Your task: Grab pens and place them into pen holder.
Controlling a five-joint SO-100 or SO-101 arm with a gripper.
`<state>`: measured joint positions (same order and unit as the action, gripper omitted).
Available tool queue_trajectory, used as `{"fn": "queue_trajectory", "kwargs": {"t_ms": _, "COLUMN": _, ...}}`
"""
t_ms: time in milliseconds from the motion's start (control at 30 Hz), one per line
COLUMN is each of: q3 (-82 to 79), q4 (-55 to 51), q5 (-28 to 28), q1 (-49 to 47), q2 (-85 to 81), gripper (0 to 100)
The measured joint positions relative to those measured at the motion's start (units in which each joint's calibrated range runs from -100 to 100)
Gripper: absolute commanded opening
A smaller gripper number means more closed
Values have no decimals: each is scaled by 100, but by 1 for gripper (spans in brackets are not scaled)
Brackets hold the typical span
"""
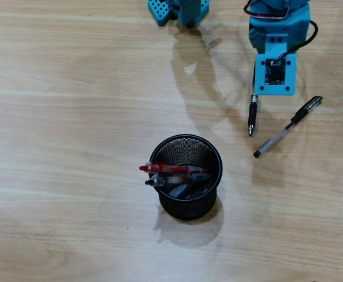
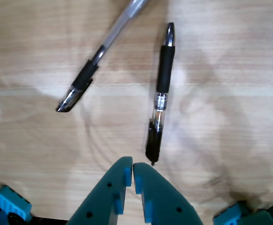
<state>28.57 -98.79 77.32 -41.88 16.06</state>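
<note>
Lying loose: two pens near my gripper (image 2: 133, 174), the black pen (image 2: 160, 93) just ahead of it, the capped pen (image 2: 92, 75) beyond.
Holder (image 1: 217, 176): well apart from both, with two pens already inside.
Fingers: pressed together, empty.
Doing it well: I'd spread first, straddle the black pen's middle, then pinch.

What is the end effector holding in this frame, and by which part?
Nothing. The teal end effector is shut and empty; the nearest pen, black-gripped with a clear barrel, lies on the wooden table just beyond its tips.
</note>
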Motion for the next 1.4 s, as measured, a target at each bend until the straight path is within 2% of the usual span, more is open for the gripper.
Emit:
{"fn": "queue_trajectory", "kwargs": {"t_ms": 33, "q3": -44, "q4": 0, "q5": 0, "q1": 0, "q2": 8, "gripper": 4}}
{"fn": "queue_trajectory", "kwargs": {"t_ms": 167, "q3": -89, "q4": 0, "q5": 26, "q1": 48, "q2": 8, "gripper": 23}}
{"fn": "queue_trajectory", "kwargs": {"t_ms": 233, "q3": -89, "q4": 0, "q5": 99, "q1": 38, "q2": 8, "gripper": 27}}
{"fn": "queue_trajectory", "kwargs": {"t_ms": 467, "q3": -89, "q4": 0, "q5": 151, "q1": 29, "q2": 119, "gripper": 28}}
{"fn": "queue_trajectory", "kwargs": {"t_ms": 900, "q3": -98, "q4": 233, "q5": 172, "q1": -95, "q2": 1368, "gripper": 27}}
{"fn": "queue_trajectory", "kwargs": {"t_ms": 1200, "q3": -169, "q4": 1442, "q5": 463, "q1": -410, "q2": 1988, "gripper": 27}}
{"fn": "queue_trajectory", "kwargs": {"t_ms": 1400, "q3": -222, "q4": 1536, "q5": 479, "q1": -457, "q2": 2090, "gripper": 27}}
